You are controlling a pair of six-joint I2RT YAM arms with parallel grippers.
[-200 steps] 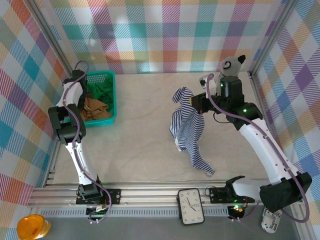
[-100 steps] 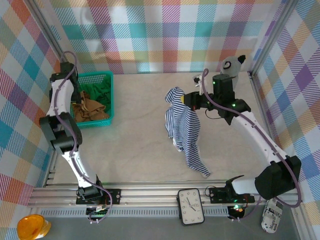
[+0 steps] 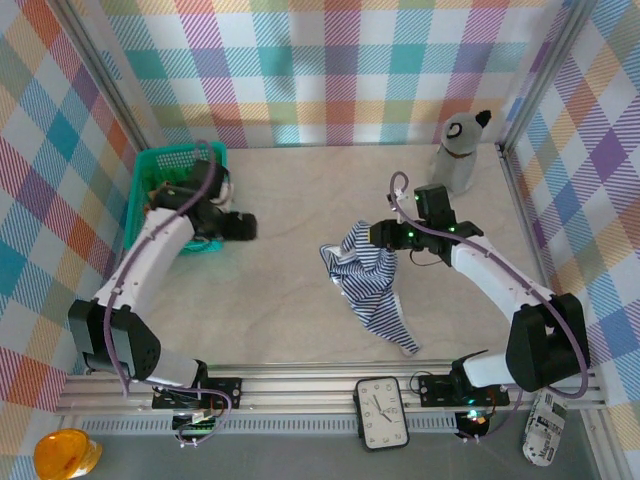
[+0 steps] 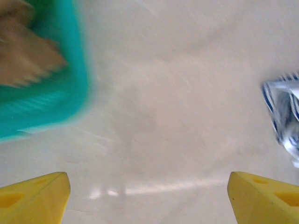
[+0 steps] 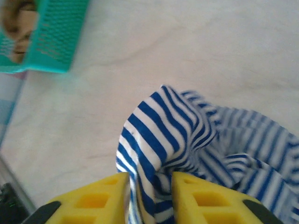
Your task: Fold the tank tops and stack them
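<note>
- Right gripper [image 5: 149,189] [image 3: 378,235]: the jaws stand narrow, with a fold of the striped tank top [image 5: 161,126] pinched between the yellow fingers [image 5: 96,198]. It works well to the right of the basket [image 3: 138,185], well above the table [image 3: 280,310].
- Left gripper [image 4: 149,191] [image 3: 243,227]: the jaws stand wide apart, with nothing between the yellow fingertips [image 4: 37,193]. It hangs over bare table just beside the right wall of the basket [image 4: 46,116].
- Table: a pale, marbled surface. It carries the basket at its far left corner.
- Striped tank top [image 3: 366,285]: navy and white, crumpled, not folded. It lies well to the right of the basket and nearer the arm bases. Its upper end is bunched at the right gripper, and the rest trails across the table away from the basket. The left wrist view shows its edge [image 4: 285,116], blurred.
- Basket [image 5: 51,37]: teal plastic mesh, upright. The left arm crosses over it in the top view and hides most of its inside.
- Tan tank top [image 4: 25,63]: a crumpled heap inside the basket, blurred in the left wrist view.
- Toy animal [image 3: 458,150]: grey and white, upright, far to the right of the basket at the back edge of the table.
</note>
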